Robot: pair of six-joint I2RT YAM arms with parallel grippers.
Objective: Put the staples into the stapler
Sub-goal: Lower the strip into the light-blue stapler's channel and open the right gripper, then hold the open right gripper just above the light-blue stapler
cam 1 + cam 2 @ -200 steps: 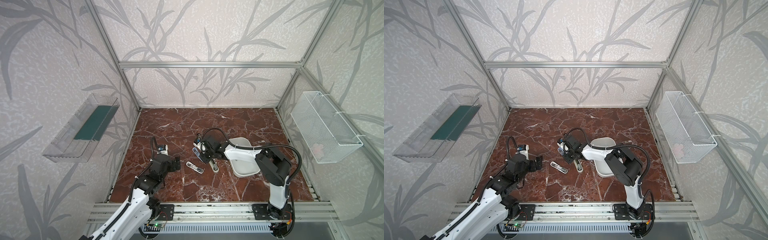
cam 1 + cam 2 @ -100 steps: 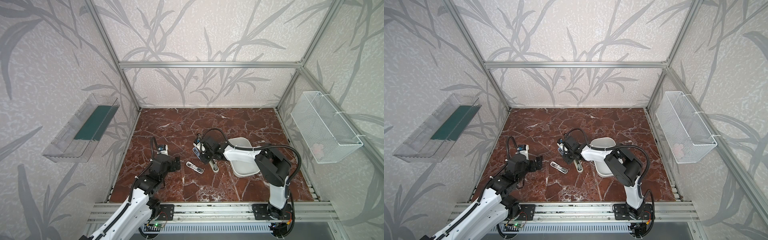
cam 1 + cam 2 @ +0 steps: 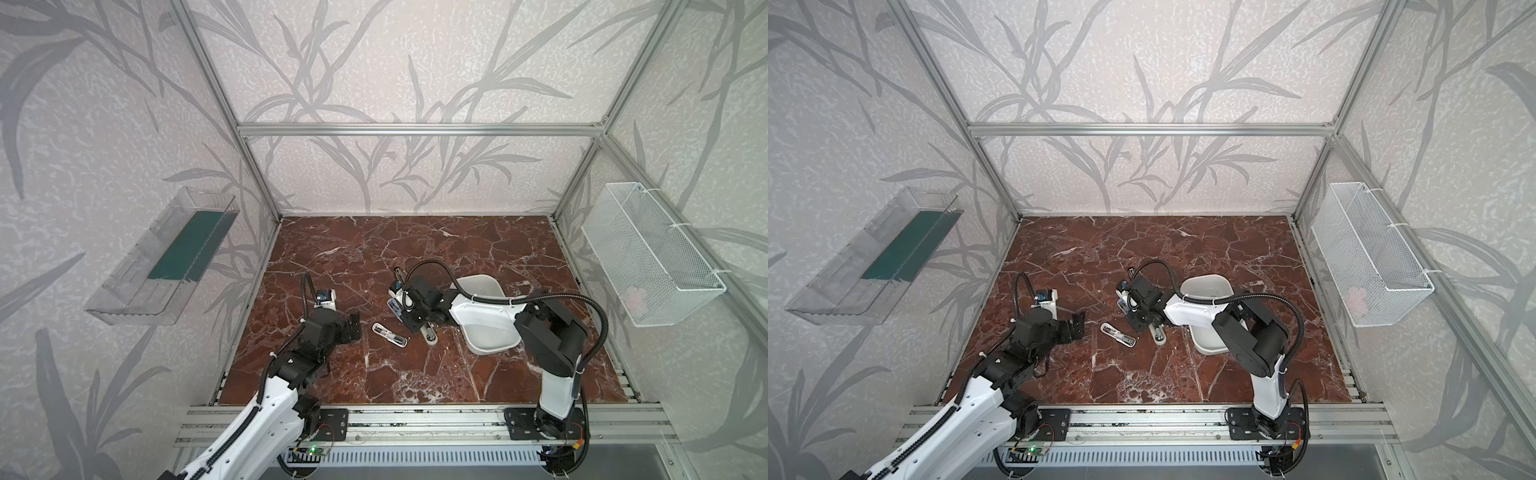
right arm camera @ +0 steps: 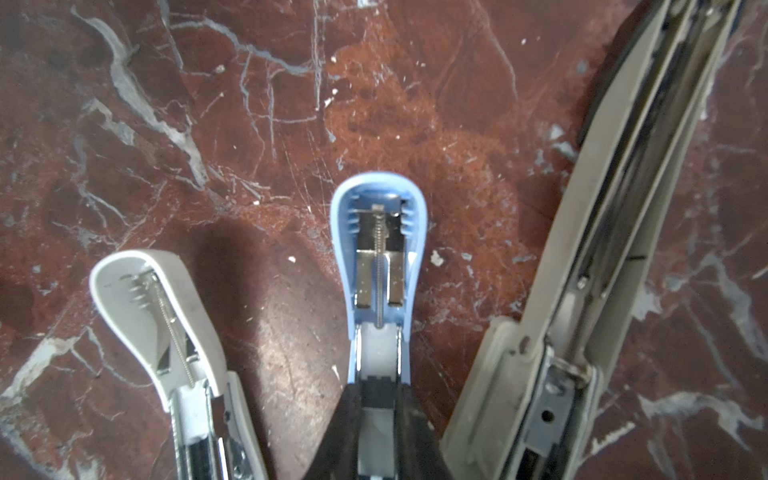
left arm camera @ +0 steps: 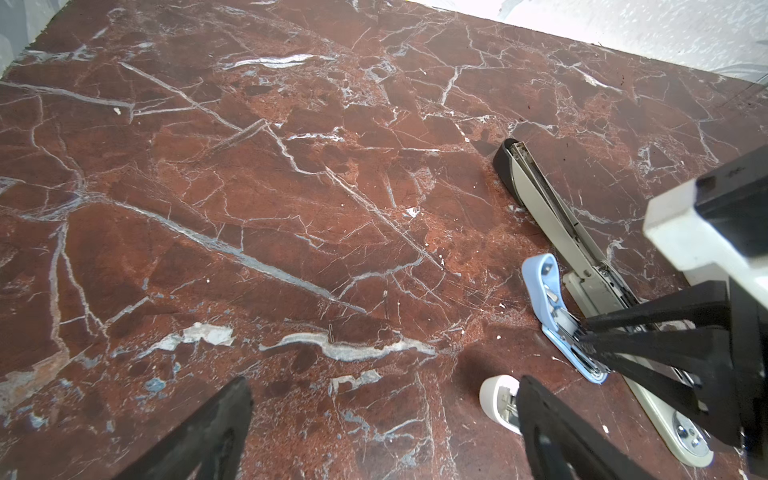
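In a top view, the left gripper hangs spread wide, empty. Left wrist view: the right gripper sits narrowly astride a small pale-blue plastic stapler, flipped open. Right wrist view: staples indiscernible, grip uncertain. Seemingly seating them; next, lift straight, shut stapler.

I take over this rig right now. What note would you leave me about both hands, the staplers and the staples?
Left hand: open, empty, near the white stapler.
Right hand: down on the open blue stapler, at its track; grip unclear.
Done: these two and the grey stapler lie open.
Staples: none seen loose; whether a strip sits in the blue track is unclear.
Left: confirm loading, close the stapler.
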